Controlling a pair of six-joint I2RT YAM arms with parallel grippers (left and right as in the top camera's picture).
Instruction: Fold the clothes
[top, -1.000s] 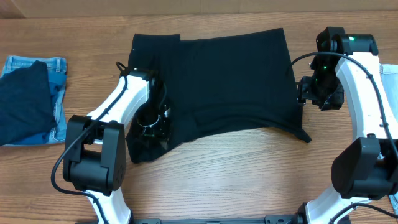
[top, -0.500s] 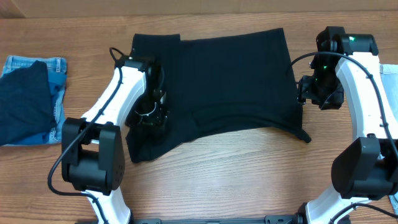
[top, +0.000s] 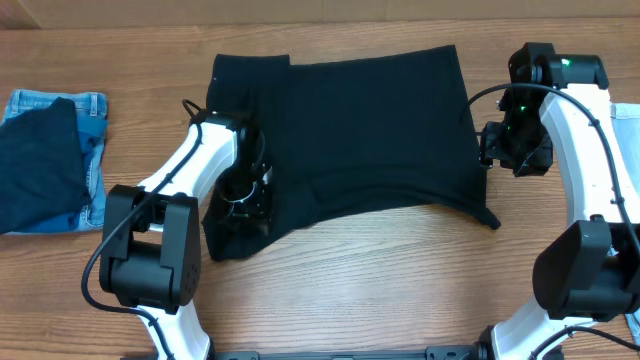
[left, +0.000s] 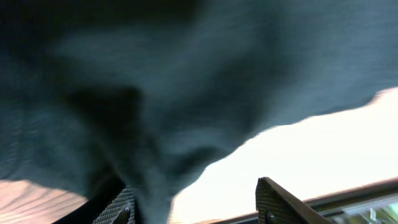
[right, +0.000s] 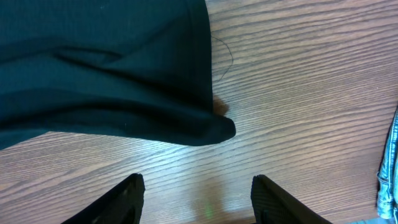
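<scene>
- Table (top: 350, 290) – bare wood along the near edge, between the two arm bases.
- Left gripper (top: 243, 195) – down over the near-left corner of the clothes, pointing at the table. In the wrist view (left: 196, 208) the jaws stand apart, with bright table showing in the gap. Blurred black cloth bunches against one finger (left: 121, 208), but nothing is pinched between the two, so the gripper is released.
- Clothes (top: 360, 130) – one black garment spread across the middle of the table and reaching close to the far edge. Its near hem curves inward, its near-left part is rumpled, and its near-right corner ends in a small pointed tip. From the left wrist (left: 155, 81) it fills most of the view.
- Right gripper (top: 515, 150) – just off the right side of the garment, toward the table's right edge. The wrist view (right: 198, 193) shows the jaws wide apart over bare wood, released. The garment's folded corner (right: 93, 74) lies just beyond the fingertips, not touching them.
- Denim (top: 95, 150) – light blue, at the left edge, well apart from the black garment.
- Navy garment (top: 40, 165) – lying on top of the denim.
</scene>
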